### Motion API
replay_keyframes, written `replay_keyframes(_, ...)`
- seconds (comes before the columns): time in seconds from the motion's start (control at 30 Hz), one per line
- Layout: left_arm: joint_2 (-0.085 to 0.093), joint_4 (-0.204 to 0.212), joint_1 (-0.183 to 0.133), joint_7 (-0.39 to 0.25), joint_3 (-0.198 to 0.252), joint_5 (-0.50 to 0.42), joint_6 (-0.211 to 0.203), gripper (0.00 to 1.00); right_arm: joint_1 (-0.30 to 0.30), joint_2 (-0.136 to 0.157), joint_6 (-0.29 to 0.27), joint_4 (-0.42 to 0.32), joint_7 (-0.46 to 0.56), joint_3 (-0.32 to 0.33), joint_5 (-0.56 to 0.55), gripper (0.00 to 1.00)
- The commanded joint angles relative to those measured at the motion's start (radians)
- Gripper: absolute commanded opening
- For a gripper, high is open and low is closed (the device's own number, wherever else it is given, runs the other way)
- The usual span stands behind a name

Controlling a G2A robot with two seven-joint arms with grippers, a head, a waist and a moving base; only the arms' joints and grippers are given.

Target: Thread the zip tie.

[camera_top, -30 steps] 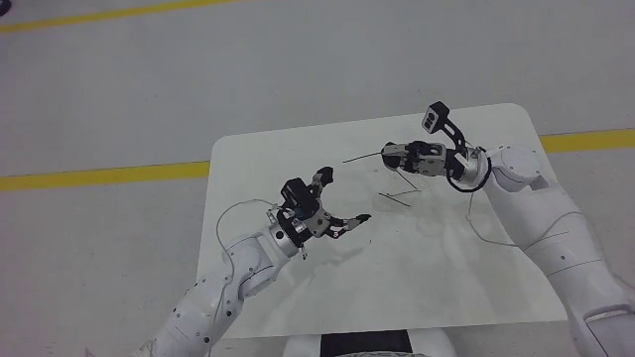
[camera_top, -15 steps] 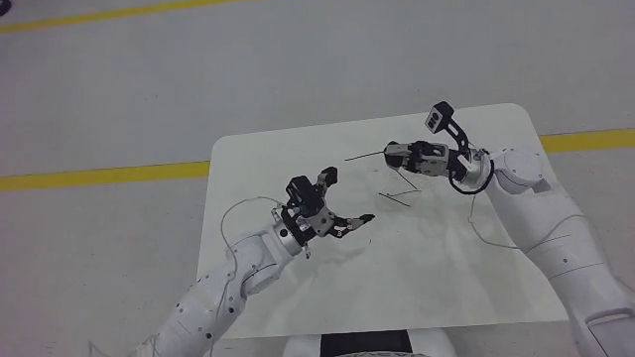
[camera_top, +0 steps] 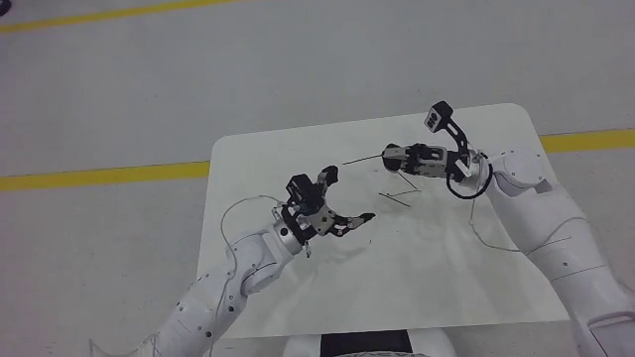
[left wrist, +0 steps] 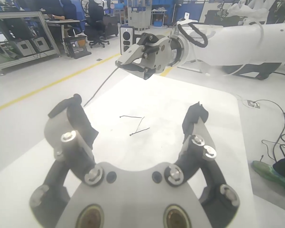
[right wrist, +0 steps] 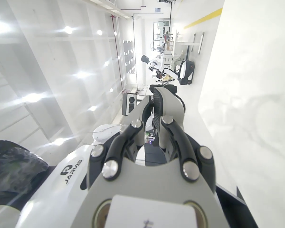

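Note:
My right gripper (camera_top: 389, 157) hovers above the far middle of the white table (camera_top: 446, 278), shut on one end of a thin black zip tie (camera_top: 362, 160). In the left wrist view that zip tie (left wrist: 101, 86) slants down from the right gripper (left wrist: 130, 65) towards the table's far edge. Nearer the front, my left gripper (camera_top: 346, 195) is held open with nothing in it, and its black-padded fingers (left wrist: 72, 113) spread wide. In the right wrist view the right gripper (right wrist: 156, 100) has its pads pressed together.
Two or three loose black zip ties (camera_top: 397, 196) lie crossed on the table between the grippers, also seen as loose ties (left wrist: 137, 125) from the left wrist. A thin pale cable (camera_top: 486, 236) trails over the table by the right arm.
The left gripper has edged slightly towards the table's middle. The right gripper keeps the zip tie and has barely shifted.

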Motion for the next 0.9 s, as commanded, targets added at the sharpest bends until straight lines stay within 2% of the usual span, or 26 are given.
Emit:
replay_keyframes(0.0, 0.002, -0.006, 0.004, 0.004, 0.001, -0.038, 0.000, 1.00, -0.001, 0.002, -0.030, -0.004, 0.009, 0.003, -0.013, 0.00)
replay_keyframes(0.1, 0.008, -0.007, 0.002, -0.026, 0.002, -0.085, 0.000, 1.00, -0.001, 0.004, -0.085, -0.007, 0.024, 0.007, -0.026, 0.00)
replay_keyframes(0.3, 0.015, -0.005, 0.005, -0.052, -0.007, -0.141, 0.000, 1.00, 0.001, 0.007, -0.155, -0.004, 0.020, 0.010, -0.058, 0.00)
replay_keyframes(0.43, 0.017, -0.007, 0.005, -0.060, 0.006, -0.191, 0.000, 1.00, -0.004, 0.008, -0.155, -0.035, -0.002, 0.026, -0.104, 0.00)
replay_keyframes(0.73, 0.017, -0.007, 0.005, -0.060, 0.006, -0.191, 0.000, 1.00, -0.004, 0.008, -0.155, -0.035, -0.002, 0.026, -0.104, 0.00)
replay_keyframes(0.8, 0.014, -0.010, 0.006, -0.075, 0.009, -0.225, 0.000, 1.00, -0.006, 0.009, -0.155, -0.042, -0.015, 0.026, -0.125, 0.00)
replay_keyframes(0.87, 0.012, -0.018, 0.013, -0.093, 0.014, -0.305, 0.000, 1.00, -0.017, 0.012, -0.155, -0.069, -0.033, 0.024, -0.189, 0.00)
